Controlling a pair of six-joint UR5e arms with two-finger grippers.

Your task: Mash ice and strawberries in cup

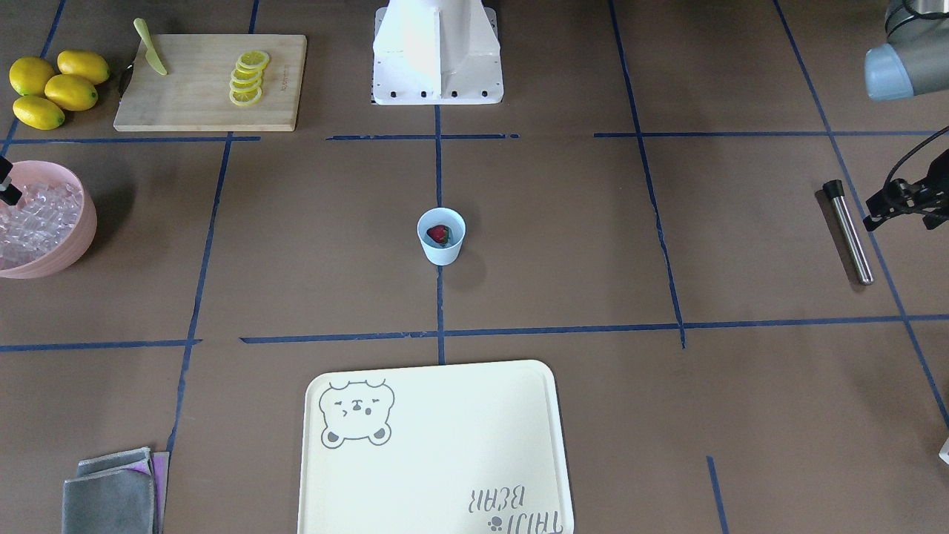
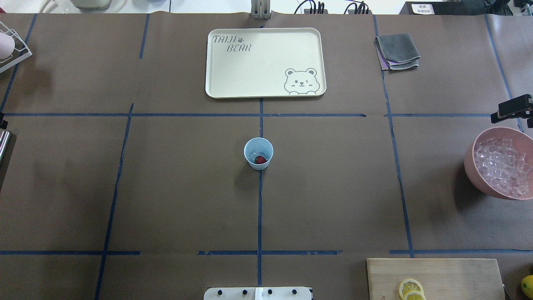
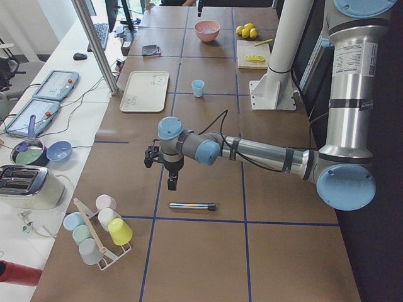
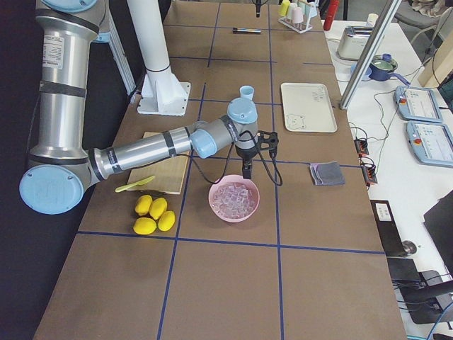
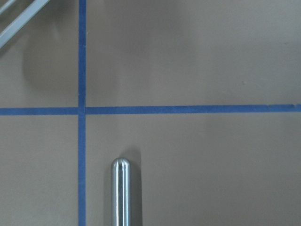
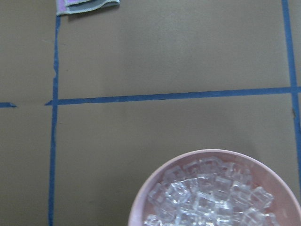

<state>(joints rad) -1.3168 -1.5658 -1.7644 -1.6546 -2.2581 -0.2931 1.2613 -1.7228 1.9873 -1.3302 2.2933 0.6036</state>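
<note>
Cup [image 1: 442,251]: upright at bench centre, on the blue tape line. Strawberry [image 1: 439,234] lies inside it, on the bottom. There is possibly one clear ice cube [image 2: 254,155] beside it, but the overhead view is too small to confirm.

Pink bowl [image 1: 78,237]: at the bench end on the robot's right, heaped with ice [image 1: 33,219]. Right gripper [image 4: 246,172] hangs over the bowl's rim; its jaws are apart.

Steel rod [image 1: 849,231]: lies flat near the opposite bench end. Left gripper [image 3: 172,184] hangs above the bench just beside it, not touching; its jaws are likewise apart.
</note>
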